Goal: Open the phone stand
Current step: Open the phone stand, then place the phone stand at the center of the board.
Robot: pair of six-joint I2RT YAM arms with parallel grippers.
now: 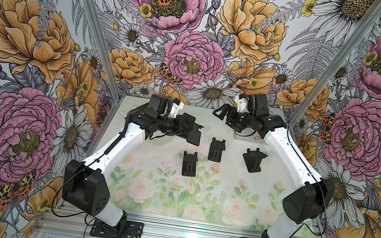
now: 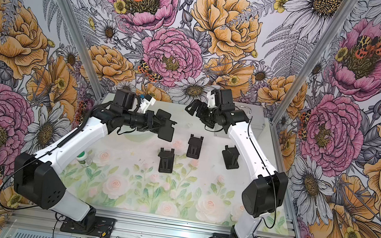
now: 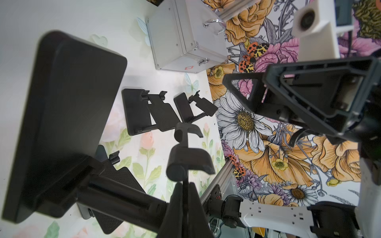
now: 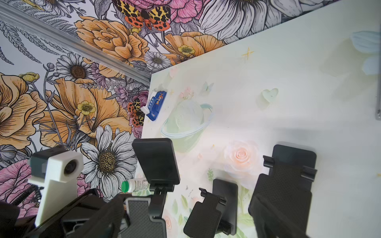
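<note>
**Stand aloft in the left hand, right hand wide and clear**

We find the phone stand (image 1: 194, 137) off the worktop (image 1: 199, 190), carried above its back-left part by the left hand (image 1: 179, 129). That hand is clamped tight on it, and the left wrist view shows the fingers (image 3: 177, 212) pinching a thin edge of the stand. Holding it in the air makes sense to us: both leaves can swing with nothing beneath to block them.

In the right wrist view the smooth plate sits at an angle to the textured base, so we judge the stand at least partly unfolded.

The right hand (image 1: 221, 116) is spread wide and grips nothing. It hangs well apart from the stand, over the silver case (image 3: 185, 37), where it leaves the stand free.

Three others rest on the worktop between the arms: a near stand (image 1: 189, 163), a middle stand (image 1: 217, 149) and a right-side stand (image 1: 253, 159). The last looks propped open.
</note>
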